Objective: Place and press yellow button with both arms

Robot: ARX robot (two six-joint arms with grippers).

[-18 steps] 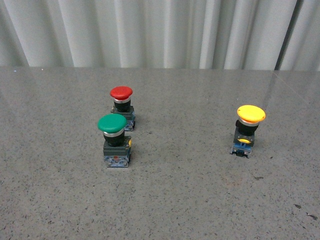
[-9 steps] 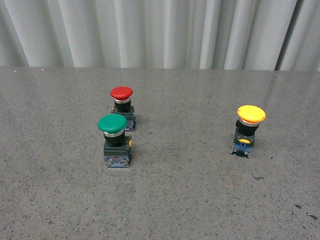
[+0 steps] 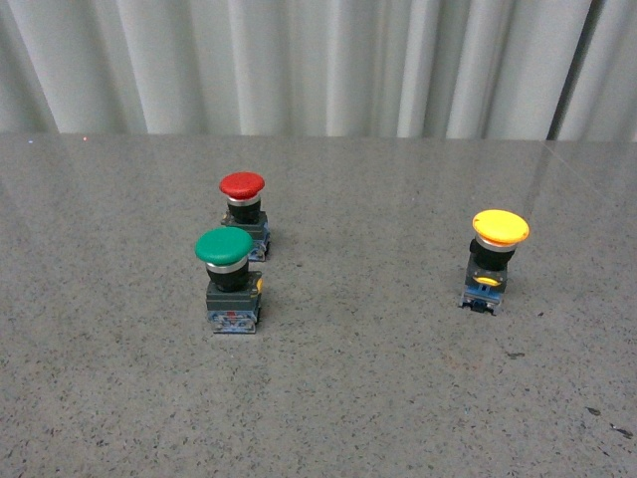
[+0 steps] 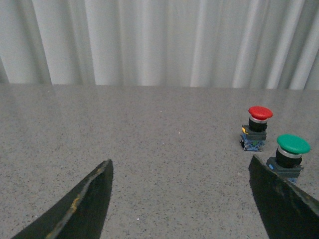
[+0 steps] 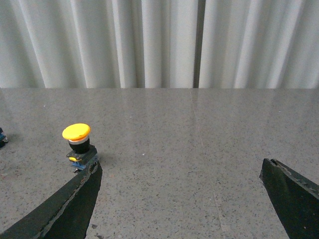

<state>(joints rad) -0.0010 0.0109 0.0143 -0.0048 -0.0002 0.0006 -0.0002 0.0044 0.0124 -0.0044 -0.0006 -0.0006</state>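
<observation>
The yellow button (image 3: pixel 495 261) was seen upright on the worktop (image 3: pixel 348 408), well right of the green-capped switch (image 3: pixel 230 279). The left gripper (image 4: pixel 179 164) and right gripper (image 5: pixel 180 164), both spread, were shown only in wrist views.

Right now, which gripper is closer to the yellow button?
Right. The yellow button stands just past one finger of the right gripper; the left gripper's camera shows only the red switch and green switch.
</observation>
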